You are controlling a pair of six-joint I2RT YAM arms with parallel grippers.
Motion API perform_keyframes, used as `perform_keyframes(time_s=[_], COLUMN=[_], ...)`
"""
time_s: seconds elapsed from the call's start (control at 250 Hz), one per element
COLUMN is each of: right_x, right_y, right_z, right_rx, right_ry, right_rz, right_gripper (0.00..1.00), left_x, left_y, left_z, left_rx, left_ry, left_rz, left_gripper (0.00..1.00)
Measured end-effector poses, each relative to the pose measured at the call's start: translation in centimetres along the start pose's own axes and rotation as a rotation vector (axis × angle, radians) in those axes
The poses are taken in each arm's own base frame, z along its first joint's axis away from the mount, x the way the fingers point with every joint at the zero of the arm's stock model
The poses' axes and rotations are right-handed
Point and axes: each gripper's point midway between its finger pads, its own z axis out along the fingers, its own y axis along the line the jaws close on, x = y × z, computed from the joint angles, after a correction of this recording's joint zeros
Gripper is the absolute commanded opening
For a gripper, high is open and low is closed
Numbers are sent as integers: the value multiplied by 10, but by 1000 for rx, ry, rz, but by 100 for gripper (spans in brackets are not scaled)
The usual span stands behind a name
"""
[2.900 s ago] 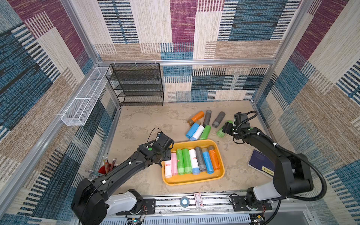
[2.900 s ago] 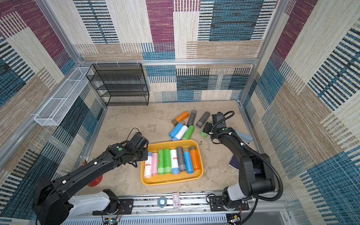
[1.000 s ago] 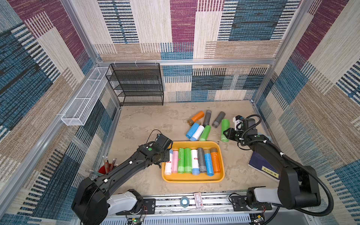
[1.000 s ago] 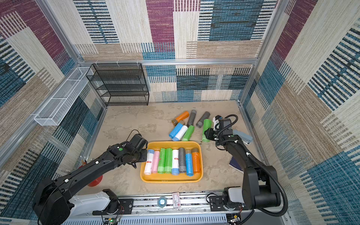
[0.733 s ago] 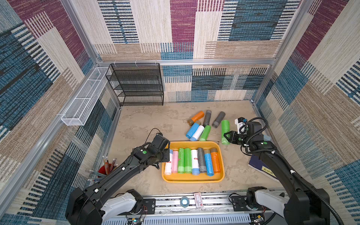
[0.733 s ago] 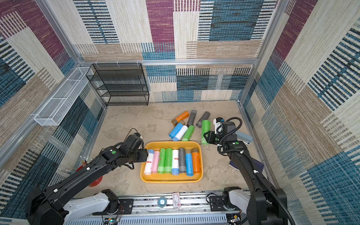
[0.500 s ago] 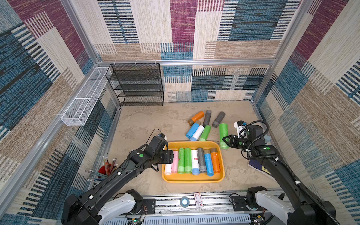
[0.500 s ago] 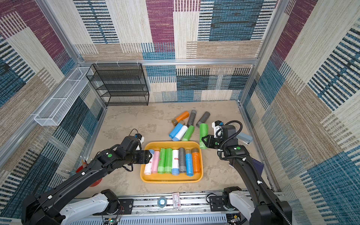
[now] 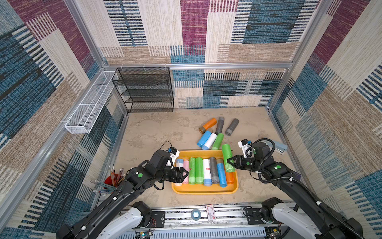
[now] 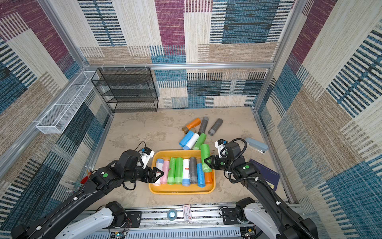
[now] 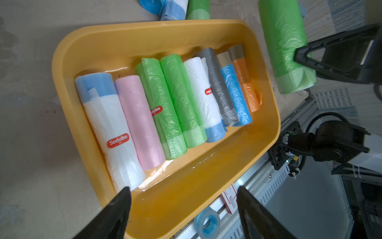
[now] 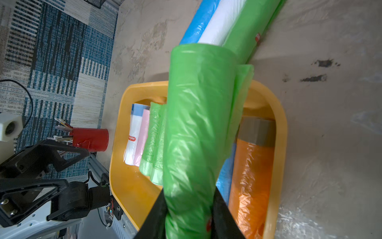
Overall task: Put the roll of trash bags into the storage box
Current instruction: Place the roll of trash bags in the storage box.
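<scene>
Moved the green roll (image 9: 228, 157) from the worktop (image 9: 157, 132) behind the storage box (image 9: 204, 191) to above the box's right end. Grips it near its robot-side end with the right gripper (image 9: 229, 163), fingers narrow and clamped on the plastic. Holds it over the orange roll (image 9: 229, 178) and just inside the right rim, not yet down. Cannot tell contact with the rolls beneath.

Runs the long axis from near rim to far rim, parallel to the row already in the box, with the far end reaching past the far rim in both top views.

Pulled the left gripper (image 9: 184, 175) back off the white roll (image 11: 111, 124) at the box's left end and opened its fingers wide; nothing held. Leaves the drop to the right arm, already on the roll; left sits at the opposite end of the box.

Next, by my read: pull slightly toward the near rim to clear the far rim, lower, release. Looks short of free floor at the right end, so probably lands on top of the orange roll. Could catch the far rim and tip out toward the loose rolls (image 9: 209, 141) behind the box.
</scene>
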Motion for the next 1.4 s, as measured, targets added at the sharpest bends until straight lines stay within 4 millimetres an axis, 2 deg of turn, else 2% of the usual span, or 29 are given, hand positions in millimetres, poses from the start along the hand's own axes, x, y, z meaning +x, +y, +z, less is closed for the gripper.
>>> perform_keyframes(time_s=[0.124, 0.256, 0.3, 0.336, 0.388, 0.572, 0.964, 1.4], right_x=[10, 21, 27, 30, 33, 38, 48, 55], right_y=[2, -6, -10, -13, -16, -22, -38, -43], right_z=[3, 6, 9, 10, 11, 11, 13, 16], right_rx=[4, 27, 43, 57, 73, 96, 176, 192], right_ry=[15, 27, 39, 47, 50, 43, 69, 76], right_rz=[12, 34, 42, 50, 54, 68, 68, 49], right_gripper=[31, 31, 31, 31, 31, 30, 30, 30], left_x=[4, 5, 8, 11, 16, 10, 10, 8], left_y=[-11, -17, -17, -18, -18, -27, -28, -28], left_z=[-11, -17, -14, -12, -9, -11, -9, -10], left_rx=[46, 82, 98, 116, 133, 180, 181, 182], left_ry=[13, 1, -4, -3, 7, -16, -11, -20], left_rz=[4, 13, 16, 17, 13, 29, 28, 30], left_gripper=[84, 84, 86, 94, 96, 97, 97, 97])
